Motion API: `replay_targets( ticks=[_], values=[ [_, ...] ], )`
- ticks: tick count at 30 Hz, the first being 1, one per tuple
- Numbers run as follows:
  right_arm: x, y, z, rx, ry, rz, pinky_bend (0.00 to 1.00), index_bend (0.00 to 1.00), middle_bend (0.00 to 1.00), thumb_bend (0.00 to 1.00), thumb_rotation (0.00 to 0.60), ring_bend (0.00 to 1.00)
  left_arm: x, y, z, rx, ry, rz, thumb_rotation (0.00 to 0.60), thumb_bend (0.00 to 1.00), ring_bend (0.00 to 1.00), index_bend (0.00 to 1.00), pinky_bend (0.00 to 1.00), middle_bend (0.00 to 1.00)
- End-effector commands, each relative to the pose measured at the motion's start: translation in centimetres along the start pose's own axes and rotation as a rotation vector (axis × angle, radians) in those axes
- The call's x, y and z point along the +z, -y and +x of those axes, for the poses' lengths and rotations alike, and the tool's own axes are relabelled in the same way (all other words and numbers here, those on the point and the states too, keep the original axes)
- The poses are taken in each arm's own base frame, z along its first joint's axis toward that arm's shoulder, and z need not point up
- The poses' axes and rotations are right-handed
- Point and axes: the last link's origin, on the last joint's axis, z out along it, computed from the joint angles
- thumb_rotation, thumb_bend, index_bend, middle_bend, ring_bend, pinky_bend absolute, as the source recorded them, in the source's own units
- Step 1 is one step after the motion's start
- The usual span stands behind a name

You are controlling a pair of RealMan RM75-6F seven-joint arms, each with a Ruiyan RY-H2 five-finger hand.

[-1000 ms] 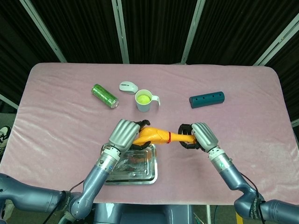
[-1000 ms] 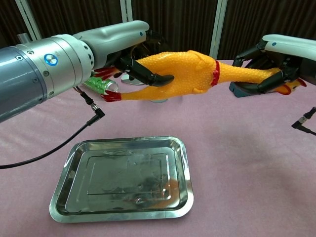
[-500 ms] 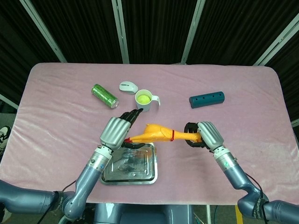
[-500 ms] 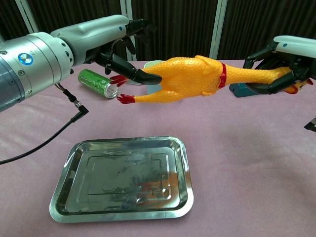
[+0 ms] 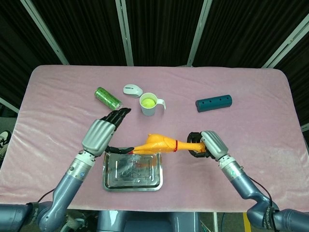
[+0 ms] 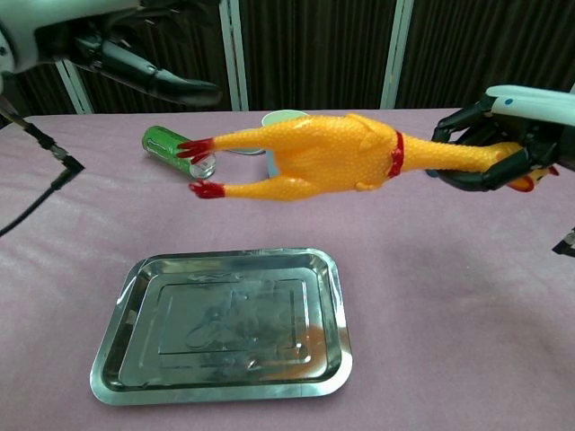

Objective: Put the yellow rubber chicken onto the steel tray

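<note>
A: Head view looked steeply down from above the robot, taking in the whole pink surface (image 5: 58, 121) and both arms.

B: Chest view sat low and close, facing forward across it. Both views shared the steel tray (image 5: 107, 182) (image 6: 117, 316), rubber chicken (image 5: 159, 143) (image 6: 323, 157), and green can (image 5: 108, 98) (image 6: 169, 146).

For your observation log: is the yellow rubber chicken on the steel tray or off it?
Off it. The yellow rubber chicken hangs above the steel tray, its neck gripped by the right hand.

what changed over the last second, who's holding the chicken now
The left hand let go of the yellow rubber chicken and drew back to the left, fingers apart. The right hand alone grips its neck, above the steel tray. Tray, can, mug unmoved.
</note>
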Motion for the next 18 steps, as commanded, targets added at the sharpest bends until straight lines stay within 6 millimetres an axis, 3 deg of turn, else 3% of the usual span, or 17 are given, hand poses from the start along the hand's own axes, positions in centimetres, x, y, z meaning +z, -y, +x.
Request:
replay_targets(
  ticks=[1,7,18],
  values=[
    [0.2,0.4,-1.4,0.022,0.059,0.016,0.86,1.0,0.79,0.84,0.6,0.72,-1.9,1.5,1.7,-0.023,-0.016,0.002,0.52,0.0,0.12,0.0,0.37,0.07],
    [0.9,1.0,-4.5,0.027,0.159,0.049,0.86,1.0,0.79,0.85,0.6,0.72,-3.6,4.0,2.6,-0.015,-0.055,0.034,0.522,0.0,0.12,0.0,0.36,0.08],
    [3.4,3.7,-8.5,0.007,0.251,0.131,0.86,1.0,0.79,0.85,0.6,0.72,-3.8,7.8,2.6,-0.019,-0.055,0.128,0.522,0.0,0.12,0.0,0.35,0.07]
  ],
)
